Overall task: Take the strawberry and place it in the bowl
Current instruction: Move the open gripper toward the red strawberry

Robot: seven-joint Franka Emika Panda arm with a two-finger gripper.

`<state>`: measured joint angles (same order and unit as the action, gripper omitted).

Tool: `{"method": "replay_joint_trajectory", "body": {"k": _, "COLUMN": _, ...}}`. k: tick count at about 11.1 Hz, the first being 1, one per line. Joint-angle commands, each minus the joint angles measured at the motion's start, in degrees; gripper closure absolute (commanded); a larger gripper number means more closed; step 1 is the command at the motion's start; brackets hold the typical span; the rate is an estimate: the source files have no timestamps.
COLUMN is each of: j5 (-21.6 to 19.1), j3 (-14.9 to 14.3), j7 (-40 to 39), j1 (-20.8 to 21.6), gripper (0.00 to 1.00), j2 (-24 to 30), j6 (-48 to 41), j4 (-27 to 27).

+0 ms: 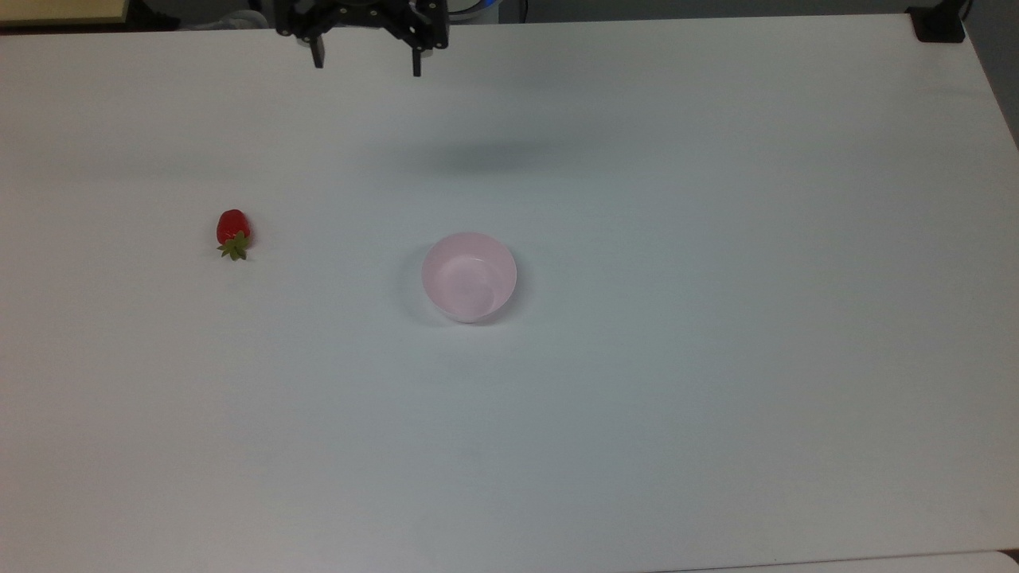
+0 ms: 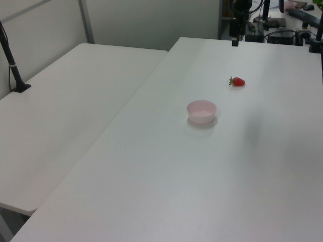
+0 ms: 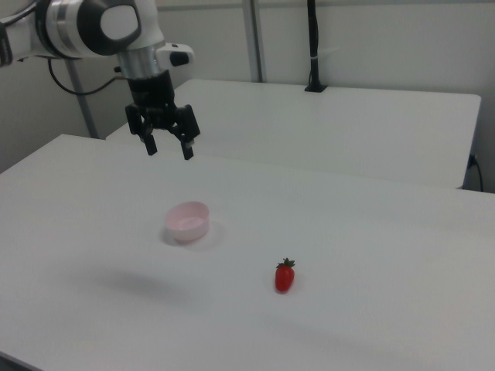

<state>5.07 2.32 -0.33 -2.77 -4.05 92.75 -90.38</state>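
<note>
1. Right view: gripper [image 3: 166, 148] hangs high above the bowl [image 3: 187, 220], fingers spread wide, holding nothing.
2. Strawberry [image 3: 285, 276] lies on the table [image 3: 371, 255], well apart from the bowl.
3. Best play, I'd say: centre over the berry's red body, descend straight, close gently.

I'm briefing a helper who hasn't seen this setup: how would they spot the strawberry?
On the white table, find the pink bowl near the middle. The strawberry lies alone toward the top view's left: small, glossy red, with a green leafy cap.
</note>
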Motion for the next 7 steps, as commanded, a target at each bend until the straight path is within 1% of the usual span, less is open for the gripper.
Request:
{"method": "replay_joint_trajectory", "body": {"k": 1, "j5": -1.6, "j3": -0.4, "j7": -14.0, "j1": -4.4, "gripper": 0.00, "j2": -1.2, "j6": 0.9, "j4": -0.9}}
{"method": "replay_joint_trajectory", "body": {"k": 3, "j5": -1.7, "j3": -0.4, "j7": -21.5, "j1": -7.8, "gripper": 0.00, "j2": -2.4, "j6": 2.8, "j4": -1.8}}
{"method": "replay_joint_trajectory", "body": {"k": 5, "j5": -1.9, "j3": -0.4, "j7": -24.2, "j1": -11.4, "gripper": 0.00, "j2": -4.4, "j6": 5.8, "j4": -3.3}}
{"method": "replay_joint_trajectory", "body": {"k": 7, "j5": -1.7, "j3": -0.5, "j7": -28.7, "j1": -14.7, "gripper": 0.00, "j2": -5.1, "j6": 16.4, "j4": -10.5}}
